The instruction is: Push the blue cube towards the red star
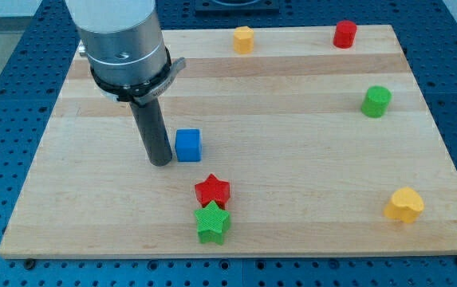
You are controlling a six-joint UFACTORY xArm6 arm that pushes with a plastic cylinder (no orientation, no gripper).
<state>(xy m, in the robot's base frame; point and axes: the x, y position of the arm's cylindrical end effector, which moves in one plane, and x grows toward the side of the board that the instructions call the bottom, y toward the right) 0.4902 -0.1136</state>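
Observation:
The blue cube [187, 145] sits left of the board's middle. The red star [212, 191] lies just below it and slightly to the right, a small gap apart. My tip [160, 162] rests on the board right beside the cube's left side, close to it or touching; I cannot tell which. The rod rises from there to the arm's grey body at the view's top left.
A green star [212, 223] touches the red star from below. A yellow heart [404, 205] lies at the lower right, a green cylinder [376, 101] at the right, a red cylinder [344, 34] and a yellow hexagonal block [244, 38] near the top edge of the wooden board [308, 151].

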